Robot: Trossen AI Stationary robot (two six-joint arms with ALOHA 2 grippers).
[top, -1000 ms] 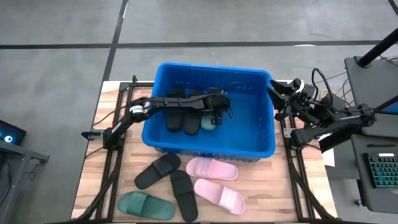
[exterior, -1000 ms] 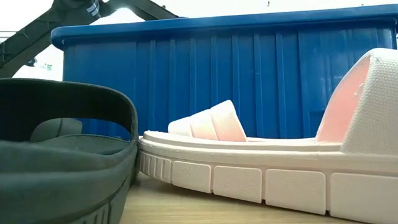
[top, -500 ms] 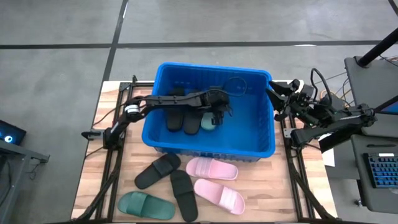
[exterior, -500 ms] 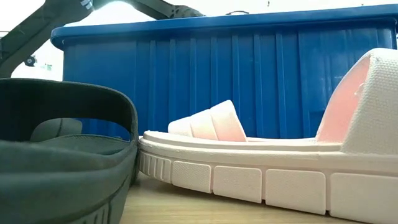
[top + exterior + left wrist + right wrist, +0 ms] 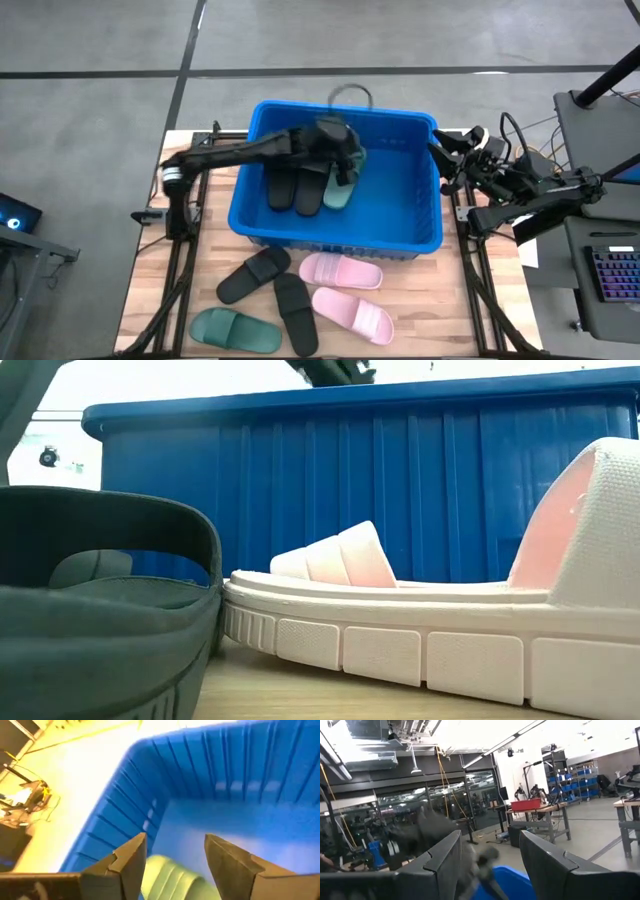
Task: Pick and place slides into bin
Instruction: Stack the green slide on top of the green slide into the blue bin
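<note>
well, left tool (image 5: 345,165) spread, empty, above bin (image 5: 415,238) upper centre. right tool (image 5: 440,150) spread, parked right. slides (image 5: 340,290) look light, soft foam; best pinch strap.

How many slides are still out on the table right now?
5. In front of the bin: two black slides, one dark green slide at the near left, and two pink slides. Nothing appears hidden on the table.
</note>
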